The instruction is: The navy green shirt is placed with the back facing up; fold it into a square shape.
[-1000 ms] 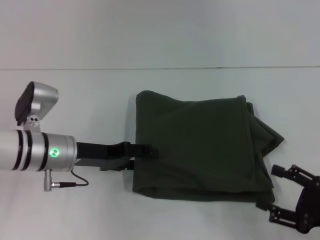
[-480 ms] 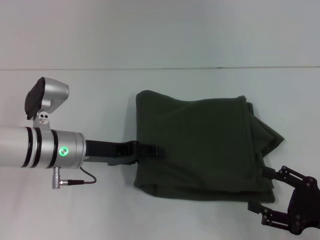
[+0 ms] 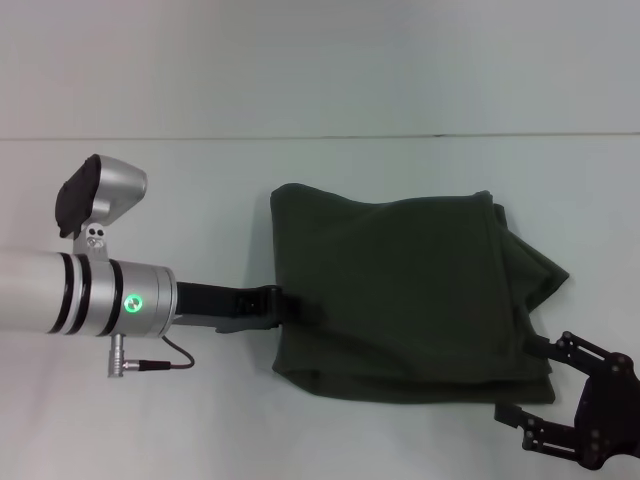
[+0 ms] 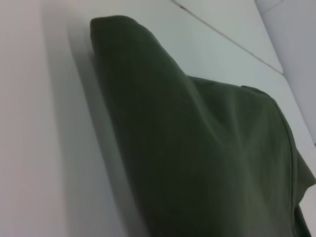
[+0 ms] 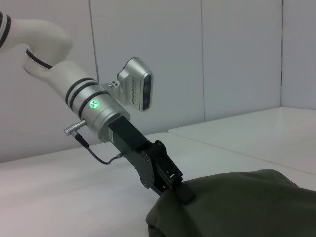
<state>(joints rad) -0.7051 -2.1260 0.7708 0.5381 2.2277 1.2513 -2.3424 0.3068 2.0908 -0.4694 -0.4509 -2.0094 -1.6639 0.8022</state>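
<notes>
Navy green shirt [image 3: 400,290] folded mid-surface [image 3: 200,100]. Left claw [image 3: 295,308] has slid further onto its left edge, pinching it. Right claw [image 3: 535,385], spread, holds at near-right corner. Squaring-up continues.

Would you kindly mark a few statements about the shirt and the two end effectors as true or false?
1. The navy green shirt lies spread out flat with both sleeves showing. False: it is already folded into a compact, layered bundle.
2. The left end effector is at the shirt's left edge. True.
3. The right end effector is open near the shirt's near right corner. True.
4. Cream lettering shows on the shirt's top side. False: only plain green cloth is visible.
5. The right end effector lifts the shirt off the table. False: it holds nothing, and the shirt rests on the table.
</notes>
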